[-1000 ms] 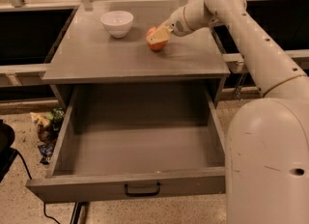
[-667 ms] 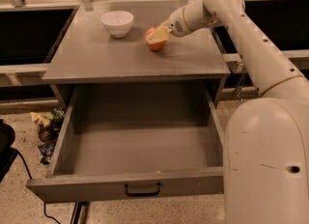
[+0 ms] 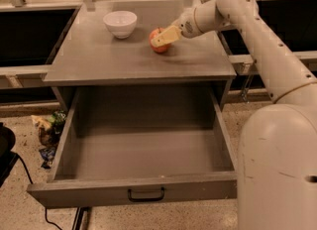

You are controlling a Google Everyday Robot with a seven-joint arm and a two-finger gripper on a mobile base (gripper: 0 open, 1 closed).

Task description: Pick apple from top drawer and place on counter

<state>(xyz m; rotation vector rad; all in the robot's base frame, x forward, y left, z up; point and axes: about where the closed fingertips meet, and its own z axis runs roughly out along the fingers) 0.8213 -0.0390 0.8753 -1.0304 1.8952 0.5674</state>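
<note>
The apple (image 3: 160, 48), small and red-orange, rests on the grey counter (image 3: 119, 60) right of centre toward the back. My gripper (image 3: 160, 39) reaches in from the right and is open at the apple: one pale yellow finger (image 3: 167, 35) lies across its front, the other is hidden behind it. The top drawer (image 3: 133, 190) is pulled fully open below the counter and nothing lies inside it. Its black handle (image 3: 146, 195) sits at the centre of the front panel.
A white bowl (image 3: 120, 23) stands on the counter to the left of the apple. My arm (image 3: 267, 50) runs along the right side. Some clutter (image 3: 47, 130) and a black cable (image 3: 29, 184) lie on the speckled floor at the left.
The gripper has opened and risen very slightly. Nothing else has moved.
</note>
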